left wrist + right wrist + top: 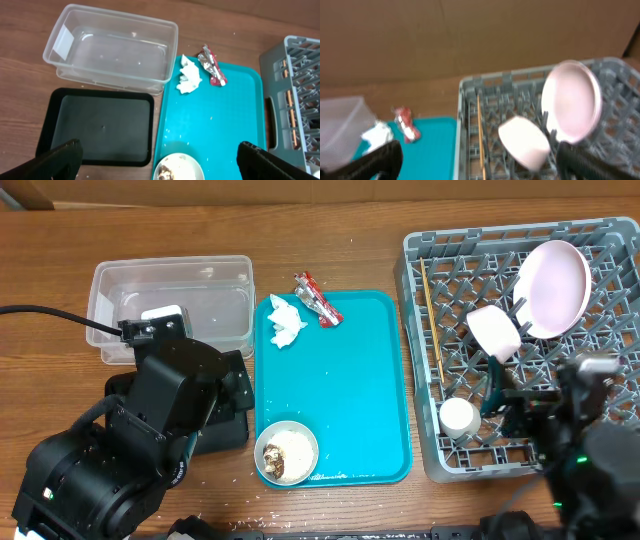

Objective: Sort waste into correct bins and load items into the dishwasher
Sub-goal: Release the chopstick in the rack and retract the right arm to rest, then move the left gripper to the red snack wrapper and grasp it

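The red wrapper (317,299) and white tissue (285,322) lie at the far end of the teal tray (350,390). A whitish bowl (286,452) with rice crumbs and brown bits sits at the tray's near left corner. The clear tub (170,305) and black tray (100,125) stand left of it. The grey rack (430,300) holds the pink plate (553,288), the pink bowl (494,331), the white cup (459,417) and the chopsticks (431,320). My left gripper (160,162) is open above the table. My right gripper (480,160) is open over the rack.
Brown cardboard stands behind the table in the right wrist view (470,35). Loose rice crumbs lie on the teal tray (215,125) near the bowl. A black cable (50,312) runs through the air to my left arm.
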Controlling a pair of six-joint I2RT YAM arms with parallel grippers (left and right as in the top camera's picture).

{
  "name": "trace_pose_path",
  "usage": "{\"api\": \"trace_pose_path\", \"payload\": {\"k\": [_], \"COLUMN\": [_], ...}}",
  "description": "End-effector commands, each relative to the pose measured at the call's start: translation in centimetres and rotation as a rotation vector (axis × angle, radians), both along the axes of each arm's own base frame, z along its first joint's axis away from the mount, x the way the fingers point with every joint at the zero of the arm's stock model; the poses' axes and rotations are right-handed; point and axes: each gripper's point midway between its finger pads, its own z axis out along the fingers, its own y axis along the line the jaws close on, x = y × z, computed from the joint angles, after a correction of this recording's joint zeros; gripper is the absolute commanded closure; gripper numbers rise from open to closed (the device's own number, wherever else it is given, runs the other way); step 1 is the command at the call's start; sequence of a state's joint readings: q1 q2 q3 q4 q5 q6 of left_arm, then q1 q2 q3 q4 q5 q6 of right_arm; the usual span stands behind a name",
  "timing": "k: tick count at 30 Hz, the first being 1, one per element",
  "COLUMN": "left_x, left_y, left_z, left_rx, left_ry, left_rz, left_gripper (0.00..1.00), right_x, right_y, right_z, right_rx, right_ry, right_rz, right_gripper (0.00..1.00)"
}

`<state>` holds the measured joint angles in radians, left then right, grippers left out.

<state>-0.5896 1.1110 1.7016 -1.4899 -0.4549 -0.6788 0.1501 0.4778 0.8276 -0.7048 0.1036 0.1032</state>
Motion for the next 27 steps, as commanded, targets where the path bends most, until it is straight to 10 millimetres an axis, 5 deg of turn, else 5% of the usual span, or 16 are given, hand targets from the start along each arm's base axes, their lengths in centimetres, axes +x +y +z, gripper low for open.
{"api": "trace_pose_path", "payload": {"k": [1, 6, 12, 19, 27], "left_x": [0.1, 0.1, 0.1, 0.1, 0.1], "left_y": [0.2, 0.2, 0.2, 0.2, 0.2], "left_z": [0.2, 0.2, 0.2, 0.2, 0.2], "left_rx": [0.005, 0.005, 0.005, 0.005, 0.005], "left_ry": [-0.010, -0.010, -0.010, -0.010, -0.010], "left_rz": [0.014, 0.014, 0.014, 0.014, 0.014], "left_gripper": [0.00, 0.00, 0.00, 0.00, 0.00], "right_x": [-0.2, -0.5, -0.3, 0.9, 1.6], "right_y": [-0.3, -0.4, -0.4, -0.2, 0.2], "right_z": [-4.1, -9.7, -12.7, -13.9, -12.9], "right_rx": [-0.002, -0.001, 0.005, 0.018, 0.039], "right_ry": [-0.028, -0.036, -0.083, -0.171, -0.289], "right_rz": [-0.014, -0.014, -0.014, -0.015, 0.000], "right_gripper": [0.00, 0.00, 0.00, 0.00, 0.00]}}
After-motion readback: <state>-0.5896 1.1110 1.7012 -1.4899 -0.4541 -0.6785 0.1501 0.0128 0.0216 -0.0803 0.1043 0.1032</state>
